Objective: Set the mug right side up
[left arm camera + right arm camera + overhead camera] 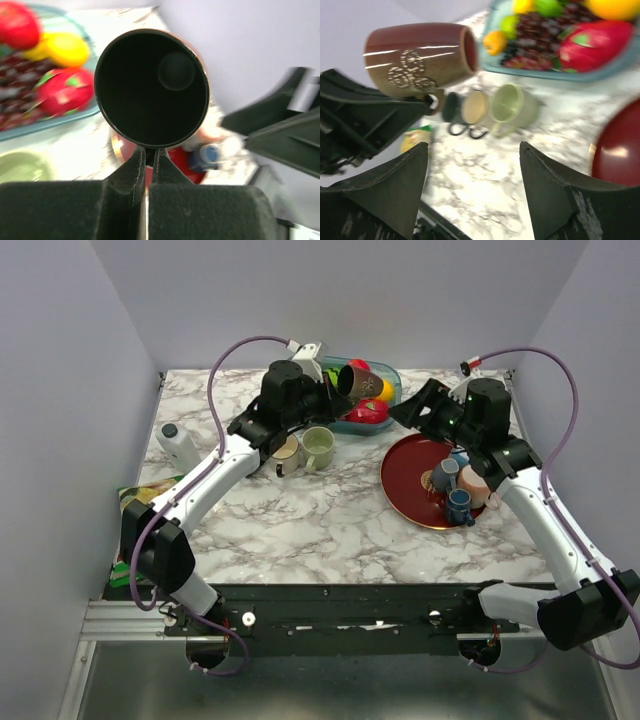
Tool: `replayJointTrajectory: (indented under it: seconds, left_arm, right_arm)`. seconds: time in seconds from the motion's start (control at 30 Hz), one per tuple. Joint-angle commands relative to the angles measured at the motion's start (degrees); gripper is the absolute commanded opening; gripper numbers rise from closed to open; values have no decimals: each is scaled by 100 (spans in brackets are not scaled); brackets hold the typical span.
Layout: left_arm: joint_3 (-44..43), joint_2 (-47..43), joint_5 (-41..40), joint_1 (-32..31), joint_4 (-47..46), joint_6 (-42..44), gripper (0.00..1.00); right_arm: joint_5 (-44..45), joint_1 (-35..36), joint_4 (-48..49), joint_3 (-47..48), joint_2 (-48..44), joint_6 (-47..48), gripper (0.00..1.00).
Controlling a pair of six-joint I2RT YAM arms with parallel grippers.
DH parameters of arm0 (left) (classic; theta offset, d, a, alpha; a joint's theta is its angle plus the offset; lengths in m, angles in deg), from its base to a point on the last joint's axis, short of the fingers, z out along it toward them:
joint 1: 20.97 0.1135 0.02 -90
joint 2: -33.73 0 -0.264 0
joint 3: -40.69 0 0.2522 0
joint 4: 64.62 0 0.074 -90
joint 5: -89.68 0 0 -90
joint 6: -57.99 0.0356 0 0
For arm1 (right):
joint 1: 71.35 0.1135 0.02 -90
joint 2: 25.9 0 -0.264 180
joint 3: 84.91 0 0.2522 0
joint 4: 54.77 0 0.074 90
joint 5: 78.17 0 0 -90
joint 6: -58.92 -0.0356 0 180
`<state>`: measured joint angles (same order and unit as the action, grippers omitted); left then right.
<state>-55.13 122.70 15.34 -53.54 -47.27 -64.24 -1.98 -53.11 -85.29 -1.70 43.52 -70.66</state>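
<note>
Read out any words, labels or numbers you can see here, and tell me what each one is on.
No text is readable in any view.
Brown mug: only a pale swirl ornament, no letters.
Green packet at the table's left edge: any print is too small to read.

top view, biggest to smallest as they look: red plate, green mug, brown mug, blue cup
1. red plate
2. green mug and brown mug: alike; the brown one is lifted, nearer the camera, so unsure
3. blue cup
</note>
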Motion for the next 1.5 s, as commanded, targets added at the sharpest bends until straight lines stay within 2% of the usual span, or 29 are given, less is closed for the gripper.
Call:
replayJointTrajectory:
  seconds: [0.0, 0.2, 0.5, 0.9, 1.03, 1.27, 1.47]
  left_arm:
    - [-380, 339, -1220, -187, 1334, 911, 0]
    - [-731, 936, -2004, -512, 2108, 982, 0]
    - [-1777, 2009, -2963, -829, 3445, 946, 0]
    - [-2296, 2871, -3201, -970, 3947, 1078, 0]
    - [-2165, 2977, -3507, -1005, 3807, 1131, 0]
    - [-2033, 3056, -3570, -1058, 3666, 1280, 0]
    - [-2016, 3074, -3579, -1102, 3710, 1386, 12]
  right_arm:
    - [1353, -66, -1628, 340, -9, 371, 80]
    - [1889, -66, -2007, 359, 45, 635, 80]
    - [1899, -75, -2218, 253, 237, 670, 79]
    - [1925, -136, -2552, 280, 589, 802, 80]
    - [1908, -145, -2561, 209, 607, 784, 80]
    - [1978, -154, -2561, 165, 625, 749, 80]
    - [2039, -154, -2605, 148, 660, 697, 81]
